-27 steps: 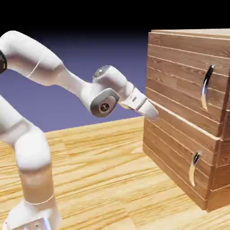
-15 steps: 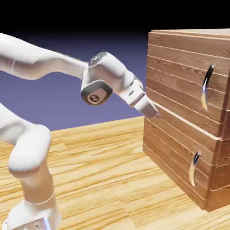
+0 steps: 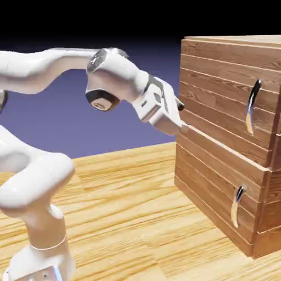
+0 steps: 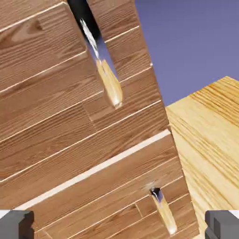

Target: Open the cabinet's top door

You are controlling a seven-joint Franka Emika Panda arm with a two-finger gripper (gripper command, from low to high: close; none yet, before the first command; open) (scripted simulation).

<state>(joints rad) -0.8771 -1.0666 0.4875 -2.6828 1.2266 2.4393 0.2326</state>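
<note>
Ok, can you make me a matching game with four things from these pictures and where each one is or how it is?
1. long curved silver-black handle
2. small curved metal handle
3. tall brown plank top door
4. grey two-finger gripper

A. jaws wide open, holding nothing
B. on the shorter, lower wooden panel
C. shut, above the pale line between the panels
D. on the taller, upper wooden panel

Right pairs: 1-D, 2-B, 3-C, 4-A
</note>
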